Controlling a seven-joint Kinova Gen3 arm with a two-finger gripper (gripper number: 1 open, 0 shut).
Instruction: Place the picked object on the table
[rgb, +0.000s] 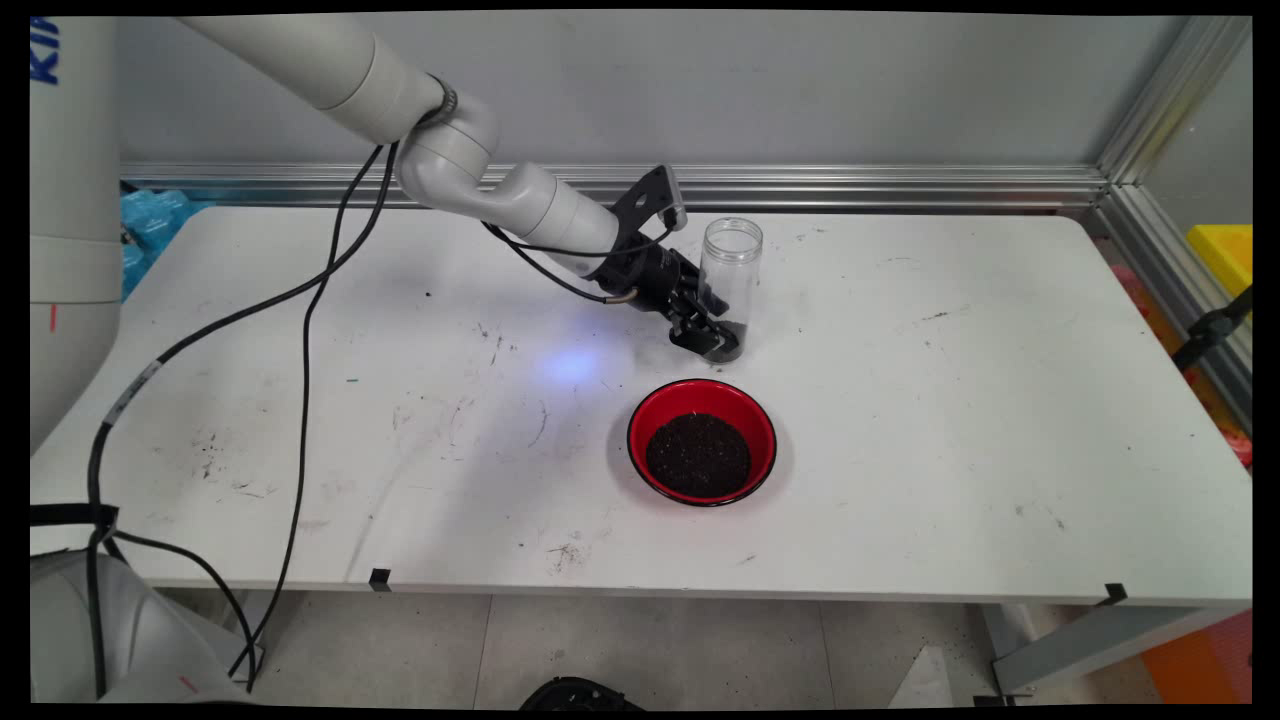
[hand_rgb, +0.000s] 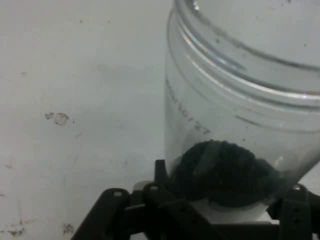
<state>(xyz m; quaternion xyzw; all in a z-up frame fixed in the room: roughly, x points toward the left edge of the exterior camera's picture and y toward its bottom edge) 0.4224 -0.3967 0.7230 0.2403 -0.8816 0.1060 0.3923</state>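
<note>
The white arm (rgb: 470, 175) came in from the upper left of the frame and sloped down toward the middle, black cables (rgb: 300, 400) trailing from it across the left half of the white table (rgb: 950, 420) and over the near edge; the tabletop there was scuffed and speckled with dark marks. At the arm's end the black gripper (rgb: 712, 338) sat low, just above centre of the frame, its fingers set on either side of the base of a clear plastic jar (rgb: 731, 268) and clamped against it; the jar stood upright on the table with its mouth open and no lid on it, and a small heap of dark granules (rgb: 728, 345) lay in its bottom. In the hand view the jar (hand_rgb: 240, 115) filled the right side of the frame, threaded at the neck, with faint lettering on its wall that I could not read; the dark granules (hand_rgb: 220, 172) were piled just above the gripper's linkage at the bottom edge. Below the jar in the main view, near it but not touching, a red bowl (rgb: 702, 441) with a dark rim rested on the table, a flat mound of the same dark granular stuff (rgb: 697, 455) inside it. Far right, beyond the table's edge, a yellow bin (rgb: 1222, 250) showed.
</note>
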